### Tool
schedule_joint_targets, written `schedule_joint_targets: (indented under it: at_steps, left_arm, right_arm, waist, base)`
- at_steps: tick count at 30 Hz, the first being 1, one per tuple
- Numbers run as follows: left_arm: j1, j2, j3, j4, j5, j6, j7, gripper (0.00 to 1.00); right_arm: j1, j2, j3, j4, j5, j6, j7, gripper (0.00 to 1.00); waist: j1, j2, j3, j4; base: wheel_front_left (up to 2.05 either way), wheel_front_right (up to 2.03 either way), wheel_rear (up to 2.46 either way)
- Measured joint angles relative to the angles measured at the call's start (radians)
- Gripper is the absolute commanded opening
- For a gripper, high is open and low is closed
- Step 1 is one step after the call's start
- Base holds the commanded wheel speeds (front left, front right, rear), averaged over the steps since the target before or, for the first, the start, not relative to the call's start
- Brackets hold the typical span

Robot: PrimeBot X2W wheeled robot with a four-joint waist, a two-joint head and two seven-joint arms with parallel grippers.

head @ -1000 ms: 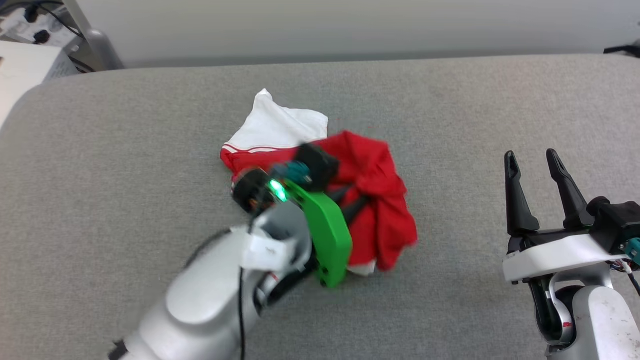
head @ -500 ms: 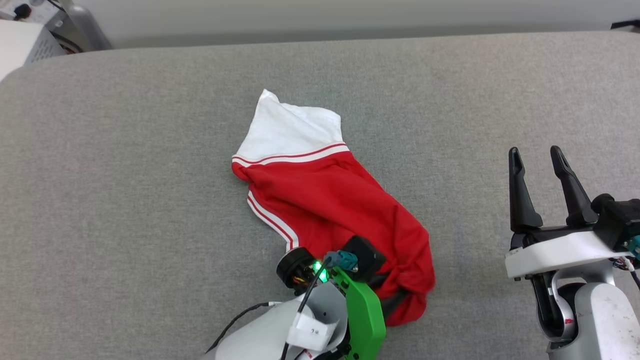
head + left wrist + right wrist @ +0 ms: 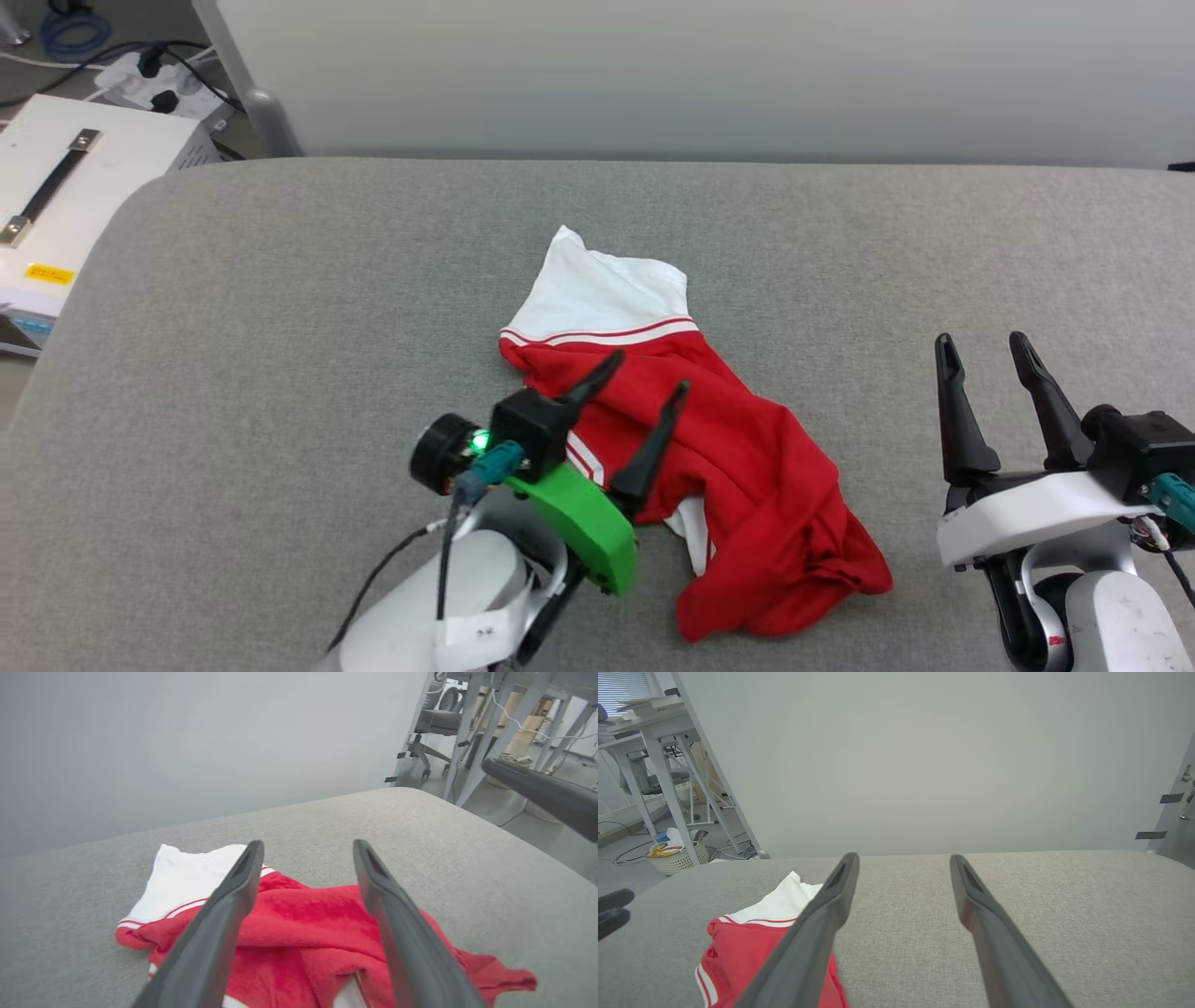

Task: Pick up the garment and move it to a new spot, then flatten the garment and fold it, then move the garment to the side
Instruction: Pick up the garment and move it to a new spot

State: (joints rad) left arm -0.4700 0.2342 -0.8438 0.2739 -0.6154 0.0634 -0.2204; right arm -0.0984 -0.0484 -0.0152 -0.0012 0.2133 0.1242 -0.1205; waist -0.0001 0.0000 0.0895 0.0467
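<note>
Red fabric with a white sleeve (image 3: 607, 294) at its far end, the garment (image 3: 719, 467) lies bunched near the middle of the grey worktop (image 3: 280, 327). It is free of any grip.

1. Left gripper (image 3: 651, 370): it hangs over the garment's left side. Its fingers (image 3: 655, 439) are spread wide and hold nothing. In the left wrist view the cloth lies below both fingers.
2. Right gripper (image 3: 980, 338): it sits at the near right, well apart from the garment. Its fingers are also wide and empty.

Step in hand, as a judgement: the garment appears to be set down at its spot, so flattening is due. Folding has not yet begun. The red body is creased and heaped toward the near right, and no number or lettering is visible.

Next move calls for:
- a low, narrow pinch on one edge or corner, taking a single layer;
- the right gripper brought in to take the opposite edge;
- an outward pull along the worktop to spread the cloth flat.
</note>
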Motion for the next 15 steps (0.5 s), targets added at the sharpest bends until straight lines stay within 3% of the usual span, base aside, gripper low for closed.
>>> schedule_joint_targets:
  at_steps: [6,15]
  left_arm:
    - [0.058,0.069,0.132,-0.028,0.006,0.09,-0.03,1.0]
    - [0.161,0.17,0.298,-0.084,0.039,0.136,-0.035,1.0]
  right_arm:
    - [0.024,0.0,0.005,0.001,0.0,0.0,0.015,1.0]
    - [0.066,0.0,0.007,0.008,0.0,0.0,0.037,1.0]
  waist:
    - [0.0,0.0,-0.034,0.04]
    - [0.0,0.0,-0.085,0.067]
  base:
    - [0.0,0.0,0.0]
    - [0.0,0.0,0.0]
